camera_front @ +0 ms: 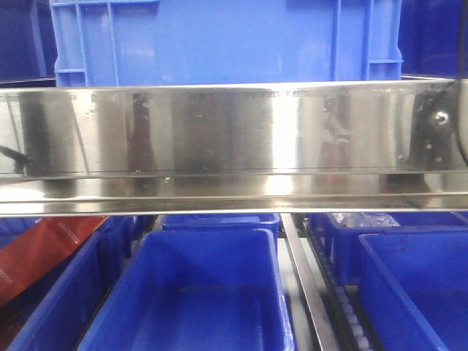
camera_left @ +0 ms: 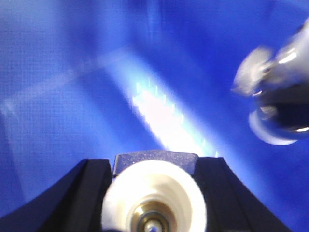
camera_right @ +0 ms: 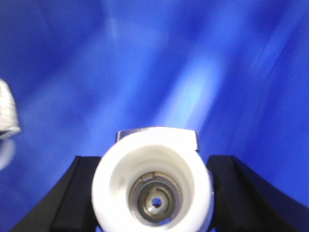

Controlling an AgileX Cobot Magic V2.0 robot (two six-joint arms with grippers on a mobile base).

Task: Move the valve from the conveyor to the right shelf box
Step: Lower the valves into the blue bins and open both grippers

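In the left wrist view my left gripper (camera_left: 155, 166) is shut on a valve (camera_left: 154, 186). Its pale round end faces the camera between the black fingers (camera_left: 89, 188). It hangs inside a blue box (camera_left: 58, 96), above the box floor. A second silvery metal fitting (camera_left: 277, 96) shows blurred at the upper right. In the right wrist view my right gripper (camera_right: 153, 166) is shut on another valve (camera_right: 113, 186), white end toward the camera, over a blue box wall (camera_right: 217, 72). A silvery threaded part (camera_right: 7, 113) shows at the left edge. The conveyor is out of view. Neither gripper shows in the front view.
The front view shows a shiny steel shelf beam (camera_front: 234, 139) with a blue crate (camera_front: 219, 36) on it. Below stand open blue boxes, one in the middle (camera_front: 110, 314) and one on the right (camera_front: 380, 292). A roller rail (camera_front: 344, 307) runs between them. A red-brown sheet (camera_front: 44, 252) lies lower left.
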